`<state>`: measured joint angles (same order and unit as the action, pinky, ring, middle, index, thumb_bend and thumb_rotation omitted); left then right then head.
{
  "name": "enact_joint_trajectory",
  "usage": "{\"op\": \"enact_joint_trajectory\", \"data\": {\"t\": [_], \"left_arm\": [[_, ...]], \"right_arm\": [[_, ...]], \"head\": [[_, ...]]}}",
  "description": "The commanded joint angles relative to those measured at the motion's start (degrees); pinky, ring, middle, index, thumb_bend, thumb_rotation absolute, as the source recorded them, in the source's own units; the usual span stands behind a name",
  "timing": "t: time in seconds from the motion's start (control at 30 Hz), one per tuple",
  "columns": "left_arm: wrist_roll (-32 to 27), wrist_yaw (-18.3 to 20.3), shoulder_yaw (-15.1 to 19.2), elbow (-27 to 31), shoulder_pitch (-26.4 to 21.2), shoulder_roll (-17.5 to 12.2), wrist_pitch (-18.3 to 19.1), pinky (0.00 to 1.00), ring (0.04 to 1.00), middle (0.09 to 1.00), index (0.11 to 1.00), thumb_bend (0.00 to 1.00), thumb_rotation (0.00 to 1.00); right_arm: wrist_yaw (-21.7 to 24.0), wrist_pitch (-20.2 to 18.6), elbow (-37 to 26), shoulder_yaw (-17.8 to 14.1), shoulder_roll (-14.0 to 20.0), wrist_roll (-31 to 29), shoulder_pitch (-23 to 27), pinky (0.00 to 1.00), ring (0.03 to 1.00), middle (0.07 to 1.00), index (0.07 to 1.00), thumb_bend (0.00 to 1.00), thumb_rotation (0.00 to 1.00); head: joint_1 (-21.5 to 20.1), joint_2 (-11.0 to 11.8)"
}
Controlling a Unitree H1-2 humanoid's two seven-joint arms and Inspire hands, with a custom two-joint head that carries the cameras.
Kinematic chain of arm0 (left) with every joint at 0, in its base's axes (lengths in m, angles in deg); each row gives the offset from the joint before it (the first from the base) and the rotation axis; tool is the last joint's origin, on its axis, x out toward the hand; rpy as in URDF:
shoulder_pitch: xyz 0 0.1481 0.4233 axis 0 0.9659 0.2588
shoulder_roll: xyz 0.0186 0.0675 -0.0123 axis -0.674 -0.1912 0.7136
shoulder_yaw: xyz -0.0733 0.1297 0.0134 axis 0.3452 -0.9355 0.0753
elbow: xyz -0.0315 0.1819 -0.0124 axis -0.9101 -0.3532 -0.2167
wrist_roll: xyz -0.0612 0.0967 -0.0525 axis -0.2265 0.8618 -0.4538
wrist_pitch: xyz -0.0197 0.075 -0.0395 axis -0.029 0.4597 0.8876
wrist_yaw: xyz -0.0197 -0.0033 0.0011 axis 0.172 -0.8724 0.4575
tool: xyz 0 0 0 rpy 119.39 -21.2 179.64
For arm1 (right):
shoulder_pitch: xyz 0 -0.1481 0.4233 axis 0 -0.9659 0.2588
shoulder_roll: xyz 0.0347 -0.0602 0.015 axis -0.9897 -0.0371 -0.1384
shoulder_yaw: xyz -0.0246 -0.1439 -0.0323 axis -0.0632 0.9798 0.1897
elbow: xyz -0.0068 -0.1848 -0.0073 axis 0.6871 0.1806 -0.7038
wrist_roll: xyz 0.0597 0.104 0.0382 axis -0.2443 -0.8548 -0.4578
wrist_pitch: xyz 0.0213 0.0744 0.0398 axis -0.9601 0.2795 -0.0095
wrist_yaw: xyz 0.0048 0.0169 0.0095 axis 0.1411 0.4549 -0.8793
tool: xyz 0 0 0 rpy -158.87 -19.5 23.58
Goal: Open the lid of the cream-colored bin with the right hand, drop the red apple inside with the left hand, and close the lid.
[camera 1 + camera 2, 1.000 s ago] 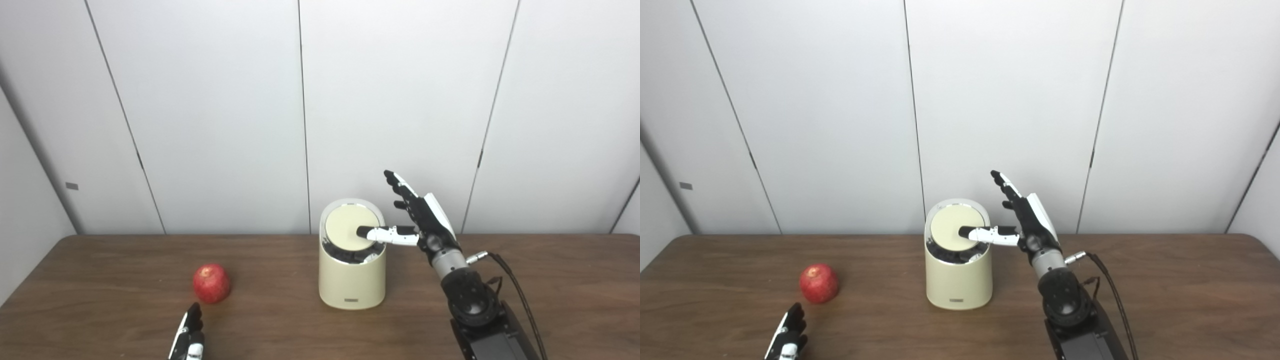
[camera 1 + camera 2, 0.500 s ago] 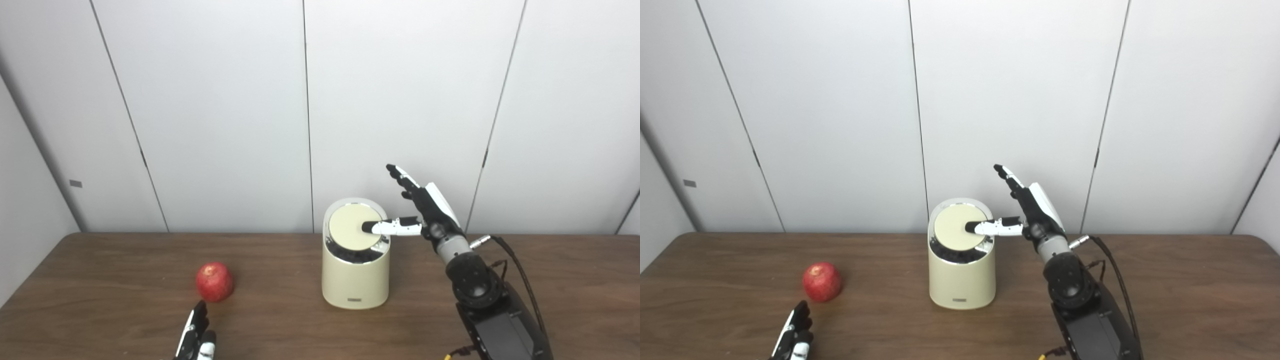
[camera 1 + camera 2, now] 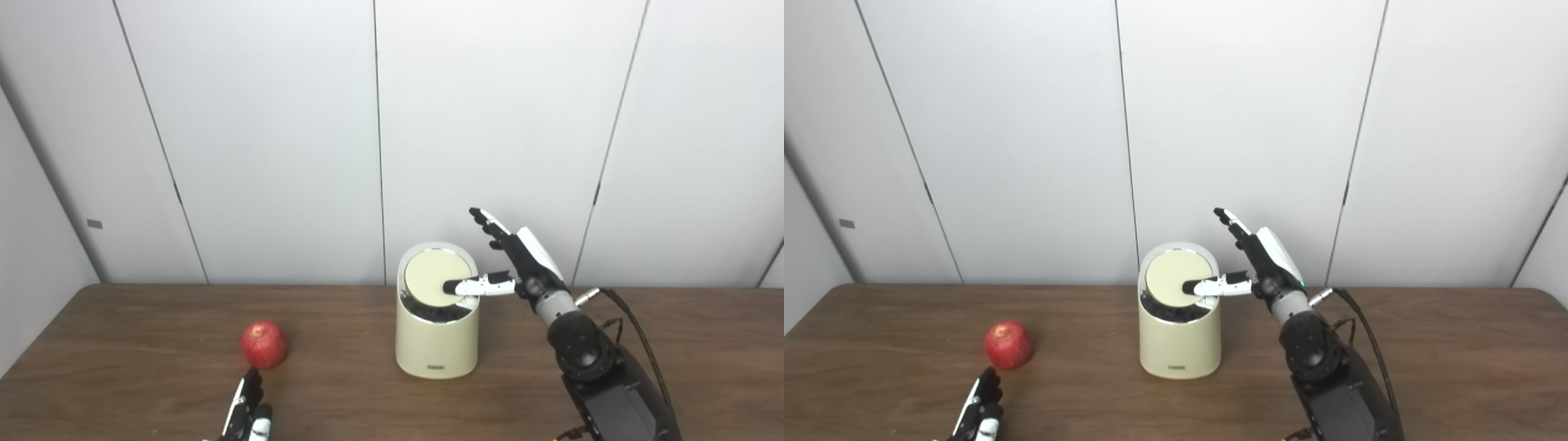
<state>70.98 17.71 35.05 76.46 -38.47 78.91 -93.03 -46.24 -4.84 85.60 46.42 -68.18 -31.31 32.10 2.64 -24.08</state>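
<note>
Cream-coloured cylindrical bin [image 3: 436,334] mid-bench, round lid [image 3: 436,285] shut under right hand [image 3: 517,263], fingers spread, thumb pressing. Risk: thumb slips, lid stays shut. Red apple [image 3: 264,345] left, near empty, spread left hand [image 3: 246,416].

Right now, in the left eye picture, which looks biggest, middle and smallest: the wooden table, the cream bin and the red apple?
1. Brown wooden table, by far the largest.
2. Cream-colored round bin.
3. Red apple, the smallest.
</note>
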Motion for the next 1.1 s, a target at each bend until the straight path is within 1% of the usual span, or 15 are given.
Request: {"op": "enact_joint_trajectory", "data": {"t": [0.0,0.13,0.2,0.27,0.33,0.37,0.43,0.53,0.6,0.7,0.73,0.9,1.0,1.07], "left_arm": [[0.04,-0.09,-1.37,-2.24,0.63,1.65,-0.71,1.0,0.993,0.986,1.0,0.41,0.77],[-0.42,0.04,-1.32,-2.27,0.67,1.72,-0.71,1.0,0.994,0.986,0.998,0.43,0.77],[-0.59,0.01,-1.28,-2.21,0.69,1.88,-0.75,1.0,0.992,0.986,0.998,0.42,0.76],[-0.83,0.16,-1.28,-2.31,0.65,1.87,-0.98,1.0,0.994,0.989,1.0,0.41,0.76],[-0.83,0.26,-1.3,-2.37,0.62,1.82,-1.03,1.0,0.993,0.988,1.0,0.42,0.76],[-0.77,0.27,-1.31,-2.24,0.66,1.8,-0.9,1.0,0.993,0.988,1.0,0.43,0.76],[-0.76,0.35,-1.35,-2.14,0.69,1.74,-0.88,1.0,0.995,0.99,1.0,0.43,0.76],[-0.34,0.16,-1.3,-2.39,0.67,1.72,-1.06,1.0,0.987,0.99,1.0,0.44,0.76],[-0.39,0.05,-1.24,-2.24,0.66,1.84,-0.75,1.0,0.983,0.987,0.998,0.46,0.76],[-0.28,0.12,-1.33,-2.01,0.7,1.81,-0.53,1.0,0.989,0.991,1.0,0.45,0.76],[-0.31,0.19,-1.37,-1.92,0.74,1.78,-0.39,1.0,0.992,0.992,1.0,0.43,0.76],[-0.18,0.11,-1.43,-1.77,0.76,1.79,-0.15,1.0,0.992,0.992,1.0,0.45,0.77],[0.11,0.12,-1.51,-1.83,0.82,1.69,-0.45,1.0,0.989,0.989,1.0,0.42,0.77],[0.8,-0.01,-1.6,-2.13,0.75,1.52,-0.89,0.99,0.984,0.983,0.996,0.42,0.77]], "right_arm": [[-0.5,1.98,-0.62,0.47,0.49,1.17,2.85,0.87,0.934,0.94,0.933,0.93,0.26],[-0.56,2.59,-0.23,1.07,0.49,1.57,2.86,0.89,0.936,0.941,0.933,0.93,0.27],[-0.72,3.66,0.24,1.64,0.88,2.31,2.83,0.89,0.936,0.941,0.935,0.92,0.26],[-1.48,4.69,0.81,2.58,1.51,4.1,2.86,0.87,0.926,0.935,0.93,0.91,0.25],[-2.7,5.74,1.36,4.04,2.42,6.91,3.02,0.88,0.918,0.927,0.925,0.9,0.25],[-3.21,6.06,1.54,4.59,2.77,7.92,3.11,0.88,0.916,0.925,0.924,0.9,0.24],[-3.77,6.59,1.91,5.54,3.42,9.57,3.31,0.88,0.916,0.921,0.92,0.9,0.24],[-4.54,7.49,2.23,7.0,4.33,12.21,3.57,0.94,0.938,0.929,0.921,0.92,0.24],[-4.67,7.86,2.25,7.42,4.59,12.79,3.64,0.97,0.95,0.935,0.924,0.92,0.25],[-4.45,8.04,2.05,7.31,4.54,12.4,3.54,0.99,0.956,0.938,0.925,0.92,0.25],[-4.36,7.94,1.83,7.21,4.47,12.29,3.49,0.98,0.955,0.939,0.926,0.92,0.26],[-3.42,6.92,-0.04,6.15,4.0,11.01,3.31,0.94,0.95,0.941,0.933,0.9,0.29],[-3.2,6.29,-1.73,4.83,3.44,9.6,3.1,0.9,0.937,0.934,0.931,0.87,0.32],[-2.93,5.88,-3.02,3.59,3.01,8.2,2.79,0.87,0.924,0.927,0.923,0.86,0.39]], "head": [[0.05,-0.22],[0.09,-0.37],[0.11,-0.4],[0.11,-0.4],[0.11,-0.4],[0.02,-0.78],[0.02,-0.78],[0.02,-0.78],[0.11,-1.12],[0.09,-1.23],[0.15,-1.29],[0.2,-1.4],[0.16,-1.55],[0.04,-1.56]]}}
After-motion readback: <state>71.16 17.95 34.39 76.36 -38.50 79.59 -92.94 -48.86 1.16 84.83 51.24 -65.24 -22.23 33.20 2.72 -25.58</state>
